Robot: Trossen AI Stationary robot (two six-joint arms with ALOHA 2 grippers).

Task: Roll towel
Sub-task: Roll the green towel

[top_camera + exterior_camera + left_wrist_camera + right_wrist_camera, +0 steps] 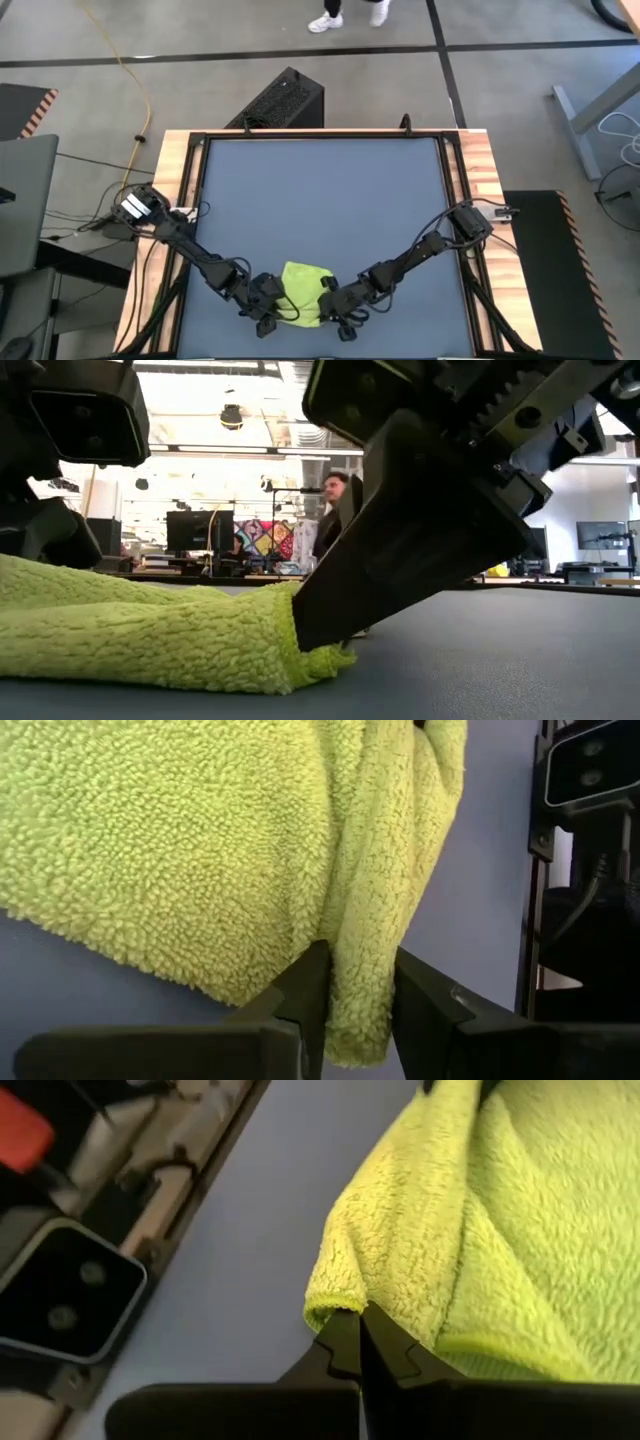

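The right gripper [335, 312] pinches the towel [303, 291] at the counter's [320, 190] near edge; the left gripper is part open around the fabric.

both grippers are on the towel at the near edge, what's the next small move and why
Probably let go with the left gripper and move it away, leaving the towel in place. The left gripper is part open around a fold of the towel and the right gripper is shut on its hem, one at each side. The cloth lies bunched and folded, not yet a roll, so the first turn seems still to come.
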